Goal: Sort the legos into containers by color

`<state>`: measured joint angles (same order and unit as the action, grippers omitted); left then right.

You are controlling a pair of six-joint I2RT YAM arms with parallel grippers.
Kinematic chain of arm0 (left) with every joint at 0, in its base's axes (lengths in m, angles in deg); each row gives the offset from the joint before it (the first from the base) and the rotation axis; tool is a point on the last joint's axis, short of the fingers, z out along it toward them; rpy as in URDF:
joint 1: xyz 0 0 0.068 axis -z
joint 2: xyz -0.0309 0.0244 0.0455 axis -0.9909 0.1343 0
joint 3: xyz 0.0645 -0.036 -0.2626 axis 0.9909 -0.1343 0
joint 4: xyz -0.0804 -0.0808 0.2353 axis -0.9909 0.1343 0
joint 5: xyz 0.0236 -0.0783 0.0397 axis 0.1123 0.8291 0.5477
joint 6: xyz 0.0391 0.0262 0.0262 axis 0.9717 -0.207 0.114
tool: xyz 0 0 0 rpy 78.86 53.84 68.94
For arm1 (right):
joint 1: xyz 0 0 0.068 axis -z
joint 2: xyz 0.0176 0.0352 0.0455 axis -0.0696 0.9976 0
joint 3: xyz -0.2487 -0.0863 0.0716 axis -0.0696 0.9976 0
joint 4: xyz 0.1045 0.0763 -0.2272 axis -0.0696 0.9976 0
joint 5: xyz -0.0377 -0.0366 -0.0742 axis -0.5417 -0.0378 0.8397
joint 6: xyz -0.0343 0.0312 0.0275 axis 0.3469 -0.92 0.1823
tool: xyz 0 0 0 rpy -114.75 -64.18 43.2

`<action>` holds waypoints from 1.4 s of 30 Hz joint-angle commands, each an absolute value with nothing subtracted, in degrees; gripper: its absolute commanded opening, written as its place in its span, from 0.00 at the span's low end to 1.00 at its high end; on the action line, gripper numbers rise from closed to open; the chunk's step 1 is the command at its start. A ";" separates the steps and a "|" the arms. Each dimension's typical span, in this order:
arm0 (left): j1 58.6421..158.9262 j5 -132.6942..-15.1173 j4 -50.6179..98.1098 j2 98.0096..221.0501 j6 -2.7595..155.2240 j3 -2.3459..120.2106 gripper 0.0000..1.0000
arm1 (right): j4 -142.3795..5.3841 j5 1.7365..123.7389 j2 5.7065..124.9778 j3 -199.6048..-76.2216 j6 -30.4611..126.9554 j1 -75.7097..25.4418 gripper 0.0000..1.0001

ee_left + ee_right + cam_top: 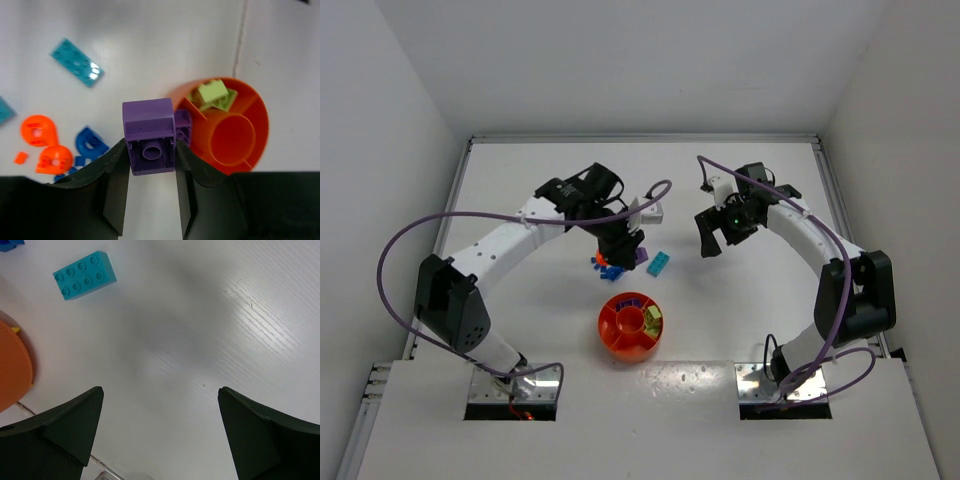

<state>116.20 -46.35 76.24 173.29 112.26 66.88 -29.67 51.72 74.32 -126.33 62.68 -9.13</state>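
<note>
Clamping a purple brick [148, 125] by its sides, the left gripper [150, 152] hangs near the divided tray [261, 122] for sorting — right gripper [160, 410] spread, empty

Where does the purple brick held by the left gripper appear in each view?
Top external: purple brick near centre, at the left gripper.
Left wrist: centre, clamped between the fingers.
Right wrist: not in it.
Shared landmark: round orange tray, right of centre in left wrist, at right wrist's left edge.

open table [750, 300] between teal brick [658, 263], right pincer [717, 240]
</note>
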 commanded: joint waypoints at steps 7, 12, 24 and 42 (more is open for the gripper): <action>119.11 -38.84 93.70 172.98 127.97 64.63 0.32 | -30.25 49.90 72.86 -127.93 63.76 -8.84 0.97; 122.62 -40.07 93.70 172.98 127.98 62.27 0.33 | -29.72 49.90 72.33 -127.93 63.76 -8.84 0.97; 123.86 -42.35 89.66 174.83 125.87 60.15 0.34 | -29.19 49.90 72.33 -127.93 64.29 -8.84 0.97; 123.33 -40.77 93.79 179.84 130.44 66.04 0.43 | -29.19 49.37 72.33 -127.93 64.29 -8.84 0.97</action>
